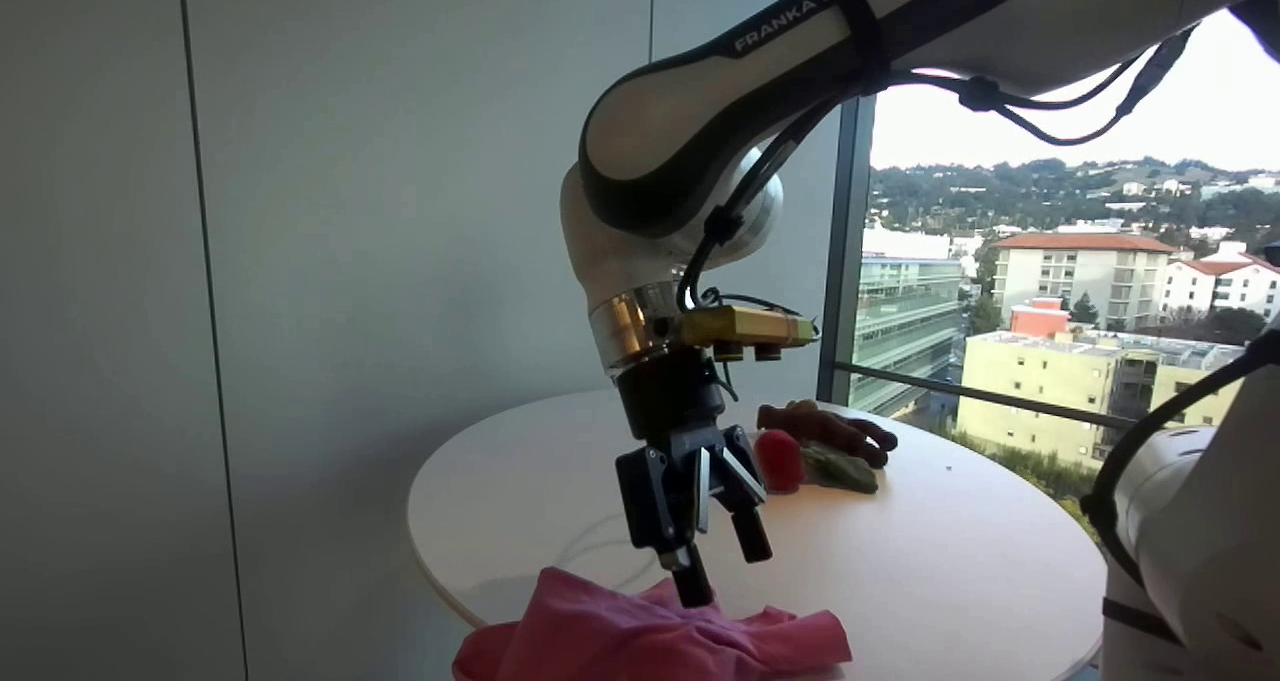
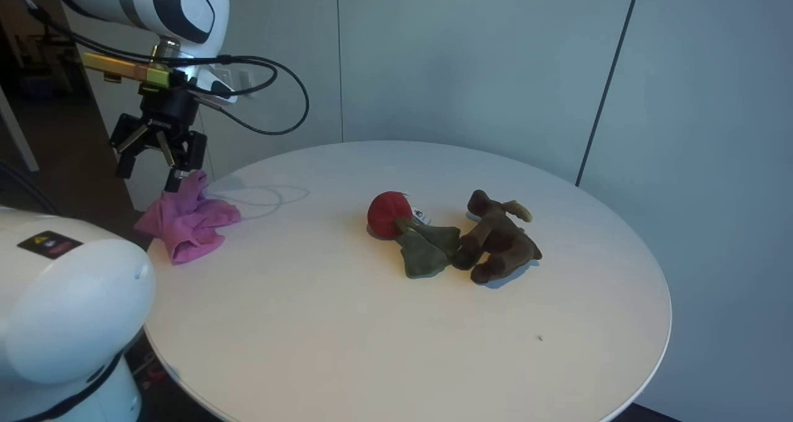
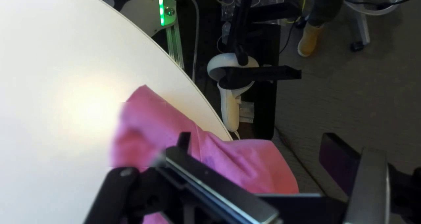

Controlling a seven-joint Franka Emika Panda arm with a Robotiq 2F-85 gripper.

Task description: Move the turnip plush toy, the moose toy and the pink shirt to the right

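The end effector [image 1: 726, 573] hangs tilted above the shirt [image 2: 189, 220], its fingers [image 3: 338, 163] spread well apart. In the wrist view one finger shows against the pink cloth and the other against the dark floor [image 3: 345, 109]; whether the nearer tip touches the shirt, I cannot tell. The shirt lies crumpled at the rim of the tabletop [image 2: 341, 347], with part of it running out past the edge in the wrist view. The turnip [image 2: 389, 214] and the moose [image 2: 503, 243] lie close together on the tabletop, well apart from the shirt. The turnip is on its side, its red root toward the shirt and its green leaves toward the moose, with a white tag [image 2: 421, 216] near where root and leaves join. The leaves come right up to the moose's foot in an exterior view; contact there is hard to judge. The moose is brown with a tan piece at its upper end. The arm [image 1: 720, 91] reaches over the tabletop, and black cables [image 2: 291, 87] loop from the wrist. Just past the rim, the wrist view shows a white controller [image 3: 229, 109] and a row of green lights [image 3: 161, 8].
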